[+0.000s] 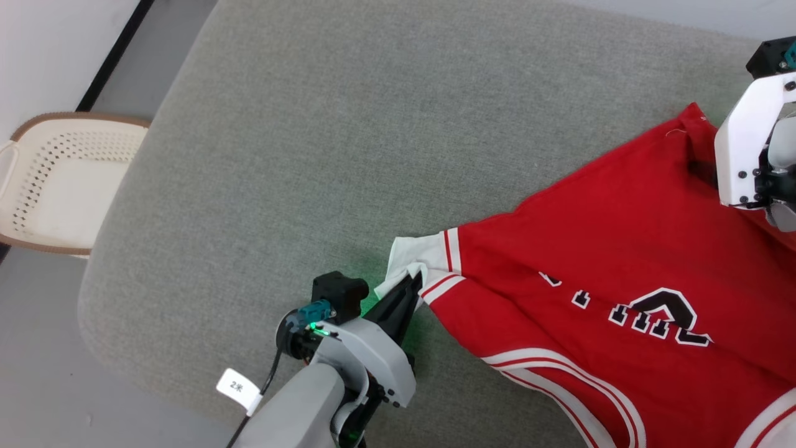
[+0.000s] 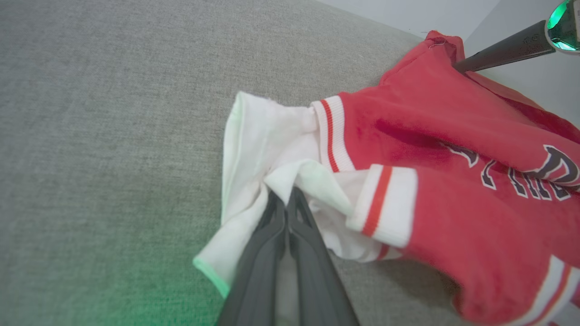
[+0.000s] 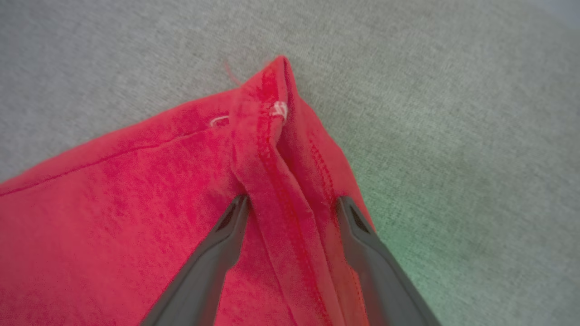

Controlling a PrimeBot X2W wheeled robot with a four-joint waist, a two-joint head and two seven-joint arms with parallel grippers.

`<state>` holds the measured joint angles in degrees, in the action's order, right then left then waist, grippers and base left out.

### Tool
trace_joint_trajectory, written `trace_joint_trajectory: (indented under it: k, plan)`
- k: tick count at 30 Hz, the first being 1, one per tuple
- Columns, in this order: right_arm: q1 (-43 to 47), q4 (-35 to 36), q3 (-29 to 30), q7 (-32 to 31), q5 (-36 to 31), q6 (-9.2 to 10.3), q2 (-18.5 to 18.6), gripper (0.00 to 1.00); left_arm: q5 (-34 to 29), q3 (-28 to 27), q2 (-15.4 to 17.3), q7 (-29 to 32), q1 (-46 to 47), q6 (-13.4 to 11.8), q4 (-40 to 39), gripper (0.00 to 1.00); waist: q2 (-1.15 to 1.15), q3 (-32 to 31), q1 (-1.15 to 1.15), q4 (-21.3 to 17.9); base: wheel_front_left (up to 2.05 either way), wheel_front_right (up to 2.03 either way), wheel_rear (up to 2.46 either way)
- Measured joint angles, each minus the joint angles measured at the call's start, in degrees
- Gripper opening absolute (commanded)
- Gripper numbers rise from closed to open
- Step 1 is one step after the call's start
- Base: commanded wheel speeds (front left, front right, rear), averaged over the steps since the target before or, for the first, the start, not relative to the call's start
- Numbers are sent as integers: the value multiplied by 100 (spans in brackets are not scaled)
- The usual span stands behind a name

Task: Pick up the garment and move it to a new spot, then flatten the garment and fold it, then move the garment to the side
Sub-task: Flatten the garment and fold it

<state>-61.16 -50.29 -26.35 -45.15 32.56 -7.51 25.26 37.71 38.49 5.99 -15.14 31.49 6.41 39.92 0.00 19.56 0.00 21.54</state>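
Left wrist view: left gripper (image 2: pixel 286 198) is clamping the white sleeve (image 2: pixel 267 136) of the garment (image 2: pixel 430 136), right gripper (image 3: pixel 293 200) is straddling its hem corner (image 3: pixel 267 95) unclosed, so pulling is risking lopsided bunching.

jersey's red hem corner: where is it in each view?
Head: hem corner, upper right.
Left wrist: top right.
Right wrist: top centre, just beyond the open right gripper.
Shared landmark: grey fabric surface under it.

1 garment (image 1: pixel 609 249), 1 basket (image 1: pixel 62 143), 2 grippers – L gripper (image 1: pixel 415 281), R gripper (image 3: pixel 293 200).
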Motion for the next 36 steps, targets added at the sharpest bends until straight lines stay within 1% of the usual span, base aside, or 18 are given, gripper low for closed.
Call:
trace_joint_trajectory:
  k: [5,6,7,8,17,21,24,30,36]
  plan:
    - [-136,-463,1,307,-85,-1,-99,100,-40,-13,-64,-1,34,41,58,0,0,38,0,54,0,0,0]
    - [-151,-533,-7,341,-94,-1,-112,70,-41,-14,-73,-1,43,46,76,0,0,42,0,58,0,0,0]
    - [-174,-595,-12,375,-94,-1,-131,27,-41,-21,-77,-1,51,65,92,0,0,44,0,58,0,0,0]
    - [-185,-642,-16,423,-89,-1,-145,0,-41,-25,-81,-1,57,65,109,0,0,47,0,56,0,0,0]
    - [-280,-825,-166,770,96,-2,-196,0,-66,-134,-98,-1,99,92,197,0,0,41,0,-42,0,0,0]
    - [-300,-804,-225,906,286,-1,-183,0,-101,-187,-63,-1,110,98,233,0,0,1,0,-125,0,0,0]
    - [-304,-644,-368,1093,383,-1,-134,0,-137,-219,-3,0,160,99,265,0,0,-47,0,-198,0,0,0]
    - [-304,-211,-617,1529,791,-1,7,0,-209,-205,275,16,481,100,371,0,0,-205,0,-377,0,0,0]
    - [-316,177,-967,2051,1090,-1,225,0,-242,-62,719,368,1068,112,352,0,0,-447,0,-613,0,0,0]
